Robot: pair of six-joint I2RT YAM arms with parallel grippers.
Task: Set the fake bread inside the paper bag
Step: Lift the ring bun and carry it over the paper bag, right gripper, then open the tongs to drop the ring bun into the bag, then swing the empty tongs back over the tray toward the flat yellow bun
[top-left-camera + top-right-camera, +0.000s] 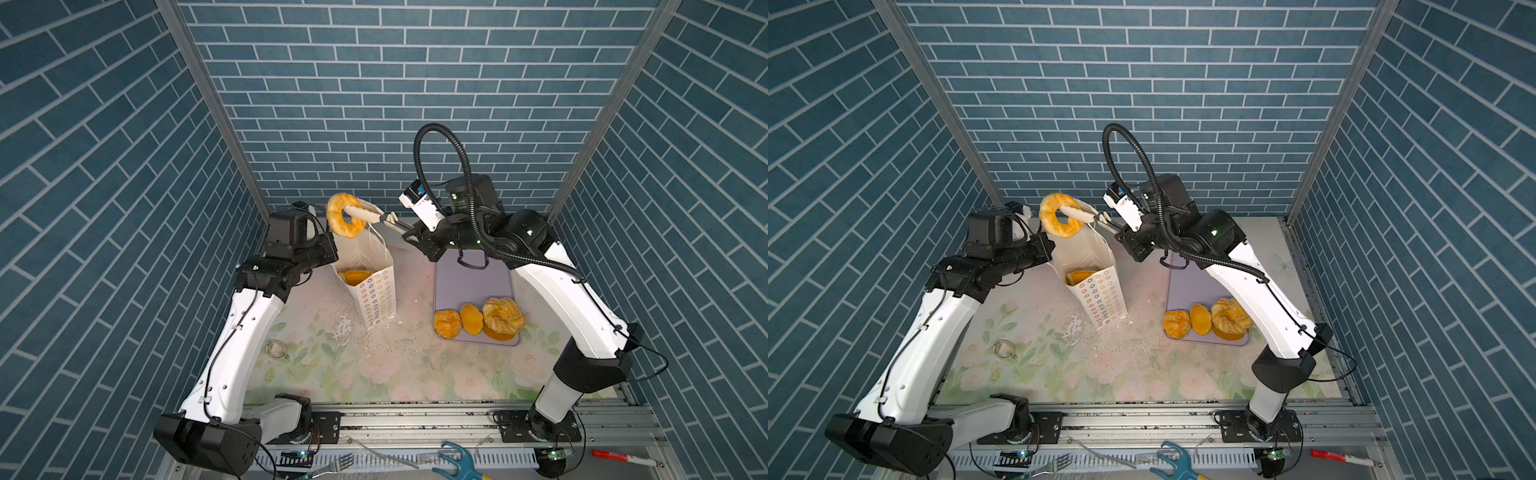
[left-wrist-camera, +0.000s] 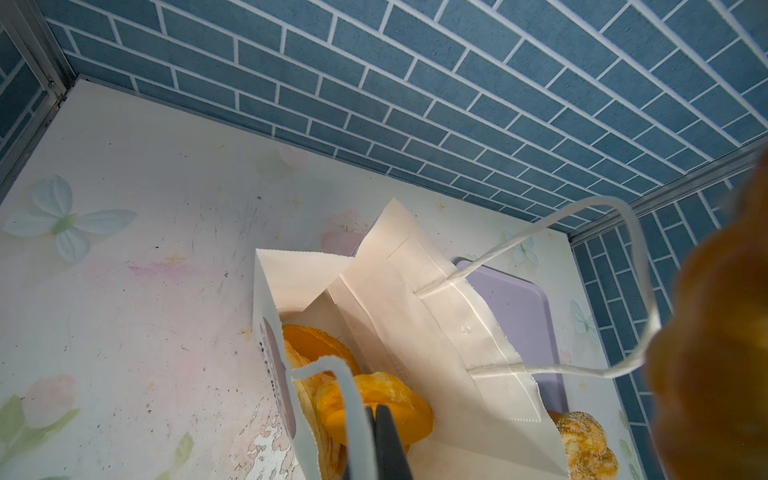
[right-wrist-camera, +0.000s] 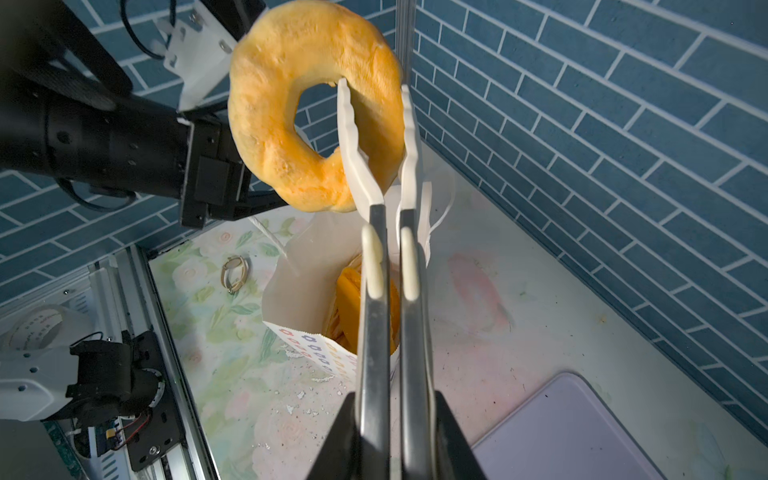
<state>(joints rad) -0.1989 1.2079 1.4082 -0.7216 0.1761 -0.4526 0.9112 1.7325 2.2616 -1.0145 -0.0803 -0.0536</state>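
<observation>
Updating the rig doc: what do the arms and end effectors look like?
White shells, black joints, thin black cables on the left arm and right arm. The right adds a ribbed black hose. Black: left end effector, right end effector.

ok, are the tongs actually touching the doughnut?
Touching. The right wrist view shows the tongs clamped on the doughnut: one white tip passes through the hole, the other sits on the outer edge, and the ring is pinched between them.
</observation>
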